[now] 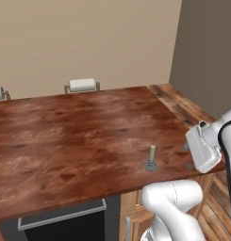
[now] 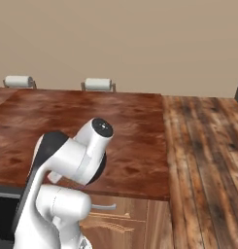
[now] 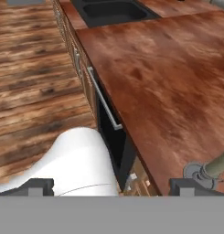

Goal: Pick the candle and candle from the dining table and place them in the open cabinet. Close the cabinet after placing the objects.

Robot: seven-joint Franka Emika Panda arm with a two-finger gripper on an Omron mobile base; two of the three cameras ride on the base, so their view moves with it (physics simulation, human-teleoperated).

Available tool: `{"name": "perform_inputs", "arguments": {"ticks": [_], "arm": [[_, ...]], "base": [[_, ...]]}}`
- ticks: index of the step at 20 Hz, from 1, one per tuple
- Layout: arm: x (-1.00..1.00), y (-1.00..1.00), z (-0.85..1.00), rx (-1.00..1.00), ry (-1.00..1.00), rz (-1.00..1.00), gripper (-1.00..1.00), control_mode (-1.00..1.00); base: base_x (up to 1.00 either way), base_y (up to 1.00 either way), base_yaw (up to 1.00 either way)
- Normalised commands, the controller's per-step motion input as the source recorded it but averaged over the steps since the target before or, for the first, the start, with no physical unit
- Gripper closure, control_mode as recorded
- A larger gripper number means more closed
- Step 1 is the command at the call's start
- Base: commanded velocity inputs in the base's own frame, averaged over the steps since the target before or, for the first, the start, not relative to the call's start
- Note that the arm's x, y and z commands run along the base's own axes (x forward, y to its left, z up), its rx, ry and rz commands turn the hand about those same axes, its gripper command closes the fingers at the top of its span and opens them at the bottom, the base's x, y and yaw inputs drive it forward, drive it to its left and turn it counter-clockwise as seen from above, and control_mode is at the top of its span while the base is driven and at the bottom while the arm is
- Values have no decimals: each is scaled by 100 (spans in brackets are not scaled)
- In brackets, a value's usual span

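A short beige candle stands upright on a grey round base near the front right edge of the dining table. In the hand view this candle sits at the lower right, just beyond one fingertip. My gripper hovers a little to the right of the candle, low over the table's edge. The gripper is open, its tips stand wide apart and nothing is between them. My own arm blocks the near part of the dining table in the right base view. The cabinet is under the table's edge.
Two white-backed chairs stand at the table's far side. A dark appliance with a grey bar handle sits under the front edge, and a dark sink lies farther along. Plank floor lies to the right.
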Motion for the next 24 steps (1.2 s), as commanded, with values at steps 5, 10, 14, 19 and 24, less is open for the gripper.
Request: {"name": "perform_inputs", "arguments": {"ticks": [5, 10, 14, 19, 24], "arm": [[63, -18, -43, 9, 2, 0, -100, -100], [35, -28, -55, 3, -4, 0, -100, -100], [39, -17, -47, 2, -5, 1, -100, -100], [54, -5, -37, 3, 0, 0, -100, -100], [65, 0, -46, 0, 7, 0, -100, -100]], "base": [[0, 0, 0], [0, 0, 0], [0, 0, 0], [0, 0, 0], [0, 0, 0]]}}
